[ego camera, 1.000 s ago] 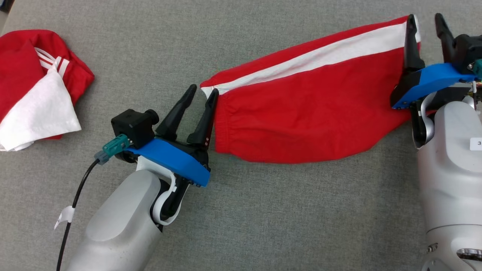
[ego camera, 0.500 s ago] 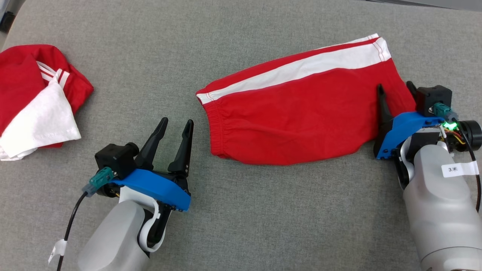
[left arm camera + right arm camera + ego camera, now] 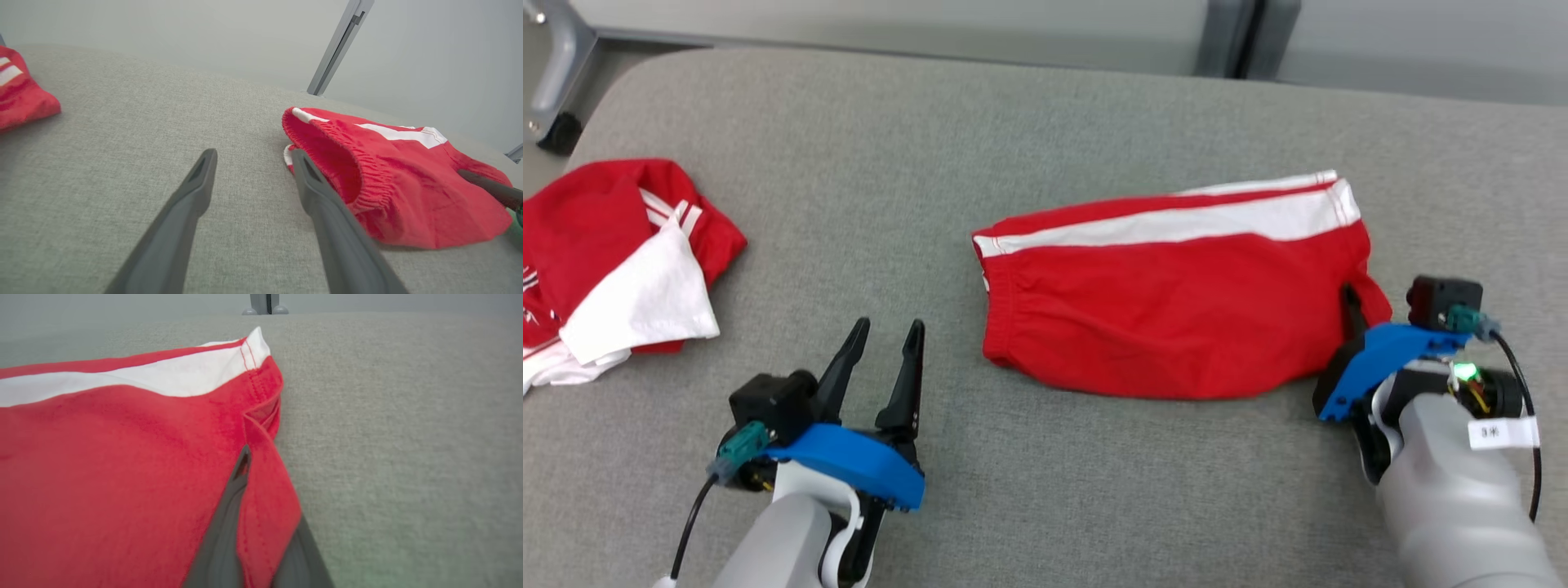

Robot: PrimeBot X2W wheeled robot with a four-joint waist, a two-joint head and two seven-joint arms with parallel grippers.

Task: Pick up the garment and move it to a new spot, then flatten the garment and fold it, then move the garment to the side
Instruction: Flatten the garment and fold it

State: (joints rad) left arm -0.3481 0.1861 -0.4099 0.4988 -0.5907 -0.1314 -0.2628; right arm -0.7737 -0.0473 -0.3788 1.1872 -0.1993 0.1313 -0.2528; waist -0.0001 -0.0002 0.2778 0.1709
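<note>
The red shorts (image 3: 1168, 327) with a white side stripe lie folded flat on the grey cloth table (image 3: 1054, 490), waistband to the left. My right gripper (image 3: 1364, 304) sits at their right hem. In the right wrist view its fingers are closed around a raised fold of red cloth (image 3: 261, 506), so the right gripper (image 3: 261, 473) is shut on the shorts. My left gripper (image 3: 889, 324) is held open just above the table, left of and nearer than the waistband, holding nothing. In the left wrist view the left gripper (image 3: 253, 153) points just past the waistband (image 3: 367, 179).
A second red and white garment (image 3: 613, 253) lies crumpled at the table's left edge. The table's far edge runs across the top of the head view, with a metal frame leg (image 3: 556, 73) and a grey post (image 3: 1229, 37) behind it.
My left gripper has drawn back from the waistband, still open. My right gripper has come down from the far stripe corner to the near hem and closed on it. The head camera has tilted up.
</note>
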